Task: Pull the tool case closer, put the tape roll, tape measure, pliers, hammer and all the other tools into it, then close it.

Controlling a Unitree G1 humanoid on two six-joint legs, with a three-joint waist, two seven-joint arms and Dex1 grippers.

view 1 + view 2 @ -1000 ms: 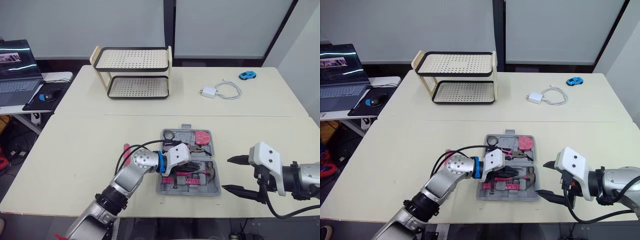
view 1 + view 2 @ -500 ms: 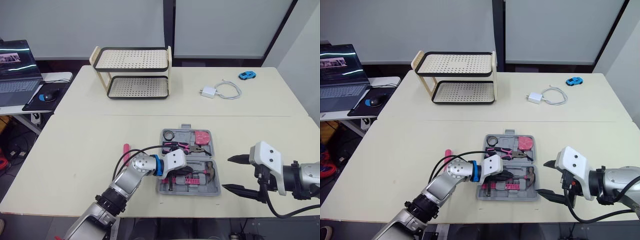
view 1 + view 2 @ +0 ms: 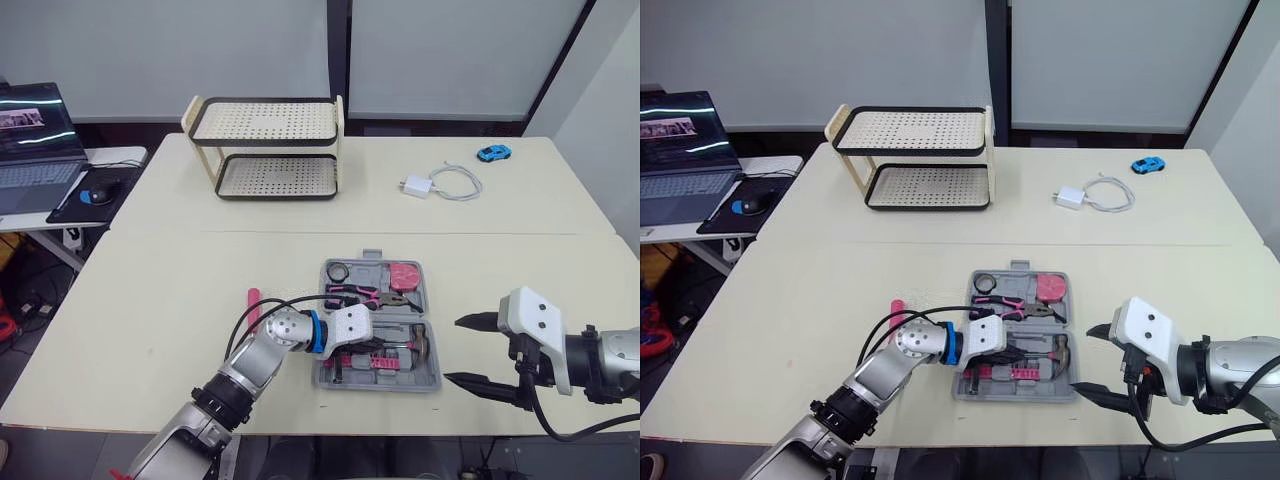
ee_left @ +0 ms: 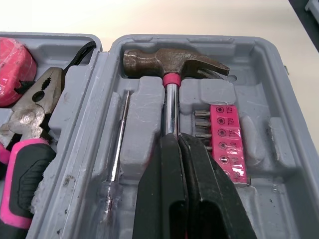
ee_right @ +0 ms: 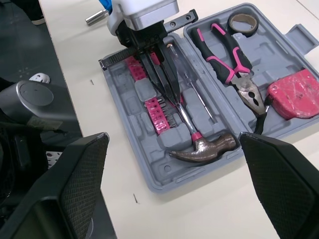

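since a second ago the left arm has drawn back toward the robot and sunk lower, so the left end effector (image 4: 178, 138) now lies in the near half of the case rather than over its middle. the right arm holds much the same place.

the table (image 3: 180, 290) carries the tool case (image 3: 380, 382), open flat and close to the near edge. in its near half lies the hammer (image 4: 172, 62), head toward the right, with the bit strip (image 4: 222, 134) on one side of its shaft and a thin screwdriver (image 4: 119, 139) on the other. the far half holds the pliers (image 5: 234, 69), the tape measure (image 5: 291, 94) and the tape roll (image 5: 243, 22). a pink tool (image 3: 252, 305) lies on the table just left of the case, not yet packed.

the left end effector has its fingers pressed together, with the tips resting on the hammer's shaft. the right end effector (image 3: 455, 350) hangs with fingers wide apart just right of the case, touching nothing.

the step looks like seating the hammer in its moulded groove. to do it well, press straight down along the shaft. keep the fingers together so they do not catch the bit strip or screwdriver, then lift straight up so the hammer is not dragged out.
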